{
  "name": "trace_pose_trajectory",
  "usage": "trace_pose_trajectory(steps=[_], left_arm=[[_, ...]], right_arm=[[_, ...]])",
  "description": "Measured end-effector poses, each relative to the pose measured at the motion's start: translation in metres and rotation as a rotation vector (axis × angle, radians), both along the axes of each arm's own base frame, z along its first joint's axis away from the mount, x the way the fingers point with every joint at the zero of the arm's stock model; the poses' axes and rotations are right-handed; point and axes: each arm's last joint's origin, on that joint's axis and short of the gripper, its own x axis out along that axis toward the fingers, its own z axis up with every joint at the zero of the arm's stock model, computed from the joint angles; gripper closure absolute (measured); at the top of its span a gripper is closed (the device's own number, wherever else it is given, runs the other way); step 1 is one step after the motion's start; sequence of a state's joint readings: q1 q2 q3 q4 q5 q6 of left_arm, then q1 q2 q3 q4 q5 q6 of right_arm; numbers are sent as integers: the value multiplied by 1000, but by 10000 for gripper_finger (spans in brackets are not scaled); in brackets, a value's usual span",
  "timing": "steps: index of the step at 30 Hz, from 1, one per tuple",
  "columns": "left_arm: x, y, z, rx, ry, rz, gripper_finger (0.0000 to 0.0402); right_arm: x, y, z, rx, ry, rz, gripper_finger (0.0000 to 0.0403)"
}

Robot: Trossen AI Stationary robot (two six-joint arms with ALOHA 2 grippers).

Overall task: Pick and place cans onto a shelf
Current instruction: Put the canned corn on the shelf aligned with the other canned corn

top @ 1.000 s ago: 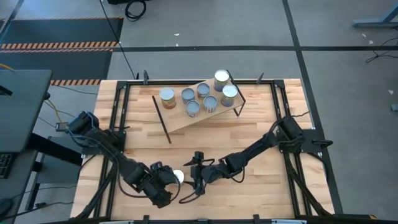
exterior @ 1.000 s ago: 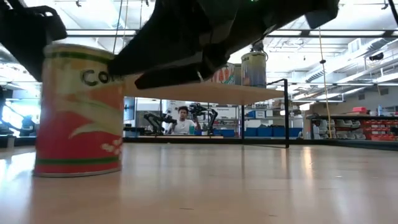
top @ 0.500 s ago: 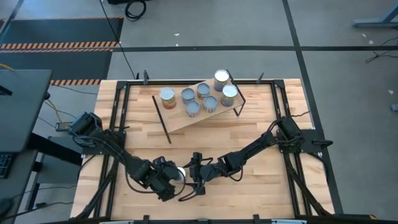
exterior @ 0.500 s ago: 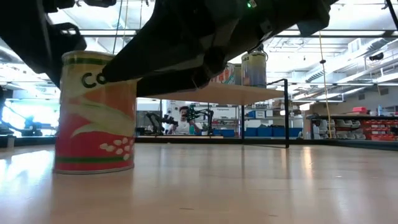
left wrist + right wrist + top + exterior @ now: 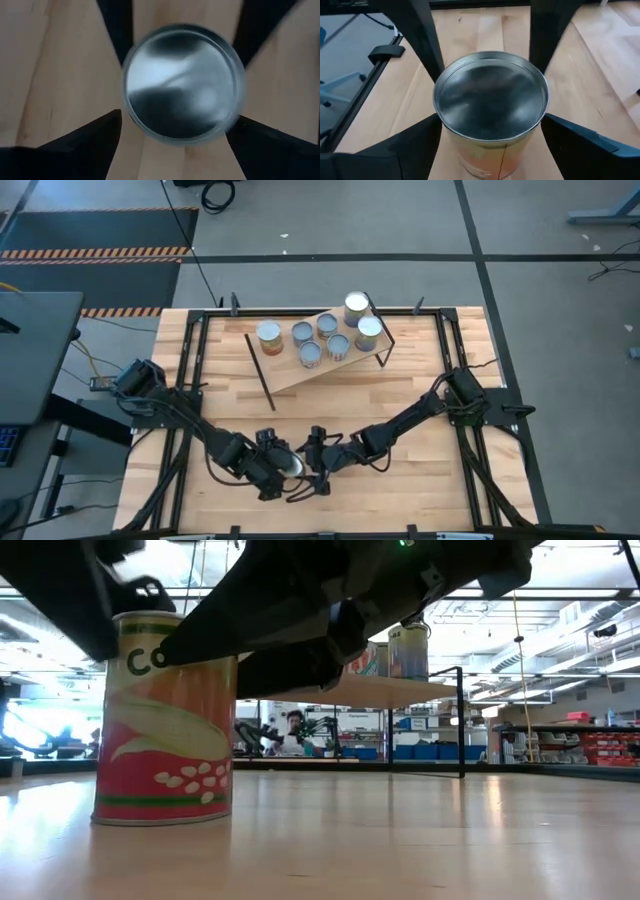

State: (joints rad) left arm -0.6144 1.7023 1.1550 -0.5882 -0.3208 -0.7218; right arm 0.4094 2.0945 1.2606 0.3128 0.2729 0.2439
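Observation:
A can point(image 5: 290, 466) with a silvery top and red, orange and green sides stands upright near the table's near edge, its base on the wood point(image 5: 165, 720). My left gripper point(image 5: 278, 470) is over it, pointing down, and is open around it point(image 5: 175, 127). My right gripper point(image 5: 308, 468) is open; its fingers point(image 5: 395, 150) stand on either side of the same can point(image 5: 490, 105), coming from the right. Whether they touch it, I cannot tell. The shelf point(image 5: 300, 375) stands at the far middle with several cans point(image 5: 327, 325) on top. My left gripper has the top of the can between its two fingers point(image 5: 95, 135), without pinching it. The fingers come from above, pointing down. The can stands upright with its base on the table.
The shelf's black rod leg point(image 5: 260, 370) slants across the table left of the board. Black frame rails point(image 5: 190, 380) run along the left and right table edges. In the low view the shelf point(image 5: 340, 688) stands behind the can, and a person point(image 5: 293, 730) sits far beyond the table.
My left gripper has gone toward the table's right edge, toward my right gripper. The can has slid a little rightward and nearer, still upright, in between my right gripper's fingers.

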Motion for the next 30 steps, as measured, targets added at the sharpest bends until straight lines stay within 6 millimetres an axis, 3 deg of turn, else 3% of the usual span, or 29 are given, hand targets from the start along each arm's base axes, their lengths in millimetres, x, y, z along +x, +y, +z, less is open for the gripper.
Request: trace_pose_trajectory(steps=[19, 25, 30], left_arm=[[18, 15, -4, 41, -93, -104, 59], [20, 15, -2, 45, -114, -109, 94], [23, 13, 3, 20, -152, -105, 96]], right_arm=[[-1, -2, 2, -13, 14, 13, 55], [-12, -1, 19, 20, 81, 20, 49], [-26, -1, 39, 20, 145, 53, 34]])
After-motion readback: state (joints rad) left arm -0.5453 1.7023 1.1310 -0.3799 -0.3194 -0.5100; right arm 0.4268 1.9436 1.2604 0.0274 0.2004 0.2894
